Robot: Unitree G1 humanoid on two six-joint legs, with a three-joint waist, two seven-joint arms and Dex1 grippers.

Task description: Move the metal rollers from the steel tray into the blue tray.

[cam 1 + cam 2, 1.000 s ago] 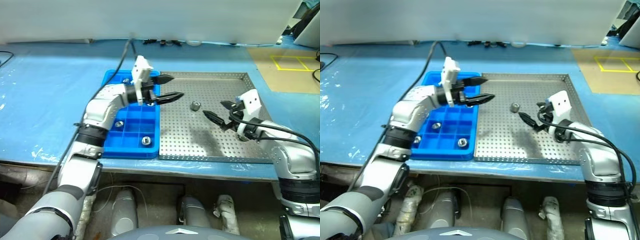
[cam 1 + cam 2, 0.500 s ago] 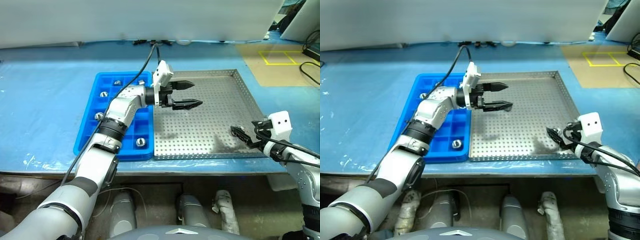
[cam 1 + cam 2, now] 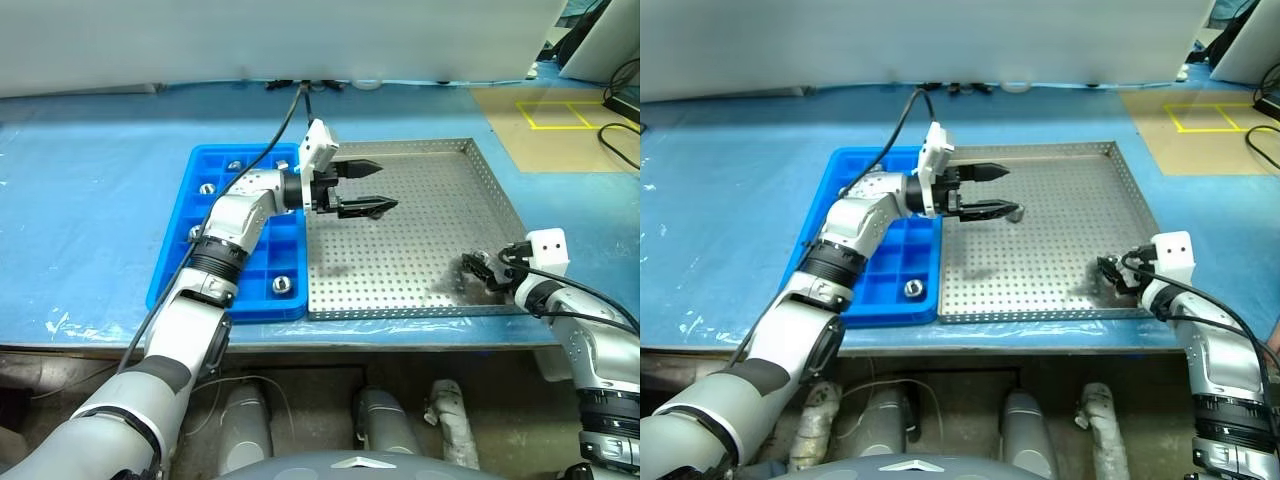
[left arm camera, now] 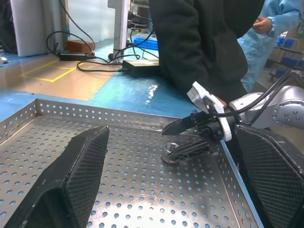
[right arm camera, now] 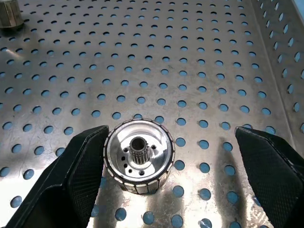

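Bright, even overhead light; soft shadow patch on silver perforated steel tray [image 3: 420, 225]. Glare spots on tray in wrist views. Blurred white band across head views' top.

From my remote station I see a workbench covered in blue sheeting [image 3: 90, 190], glossy and wrinkled near its front edge. A white panel [image 3: 270, 35] stands along the bench's far side, with a tangle of black cables [image 3: 320, 84] at its foot. Toward the bench top's far right, yellow tape [image 3: 556, 112] marks squares on a tan sheet. In the left wrist view, a person in a dark top [image 4: 202, 40] stands close to the bench; another in pale blue [image 4: 280, 26] stands behind.
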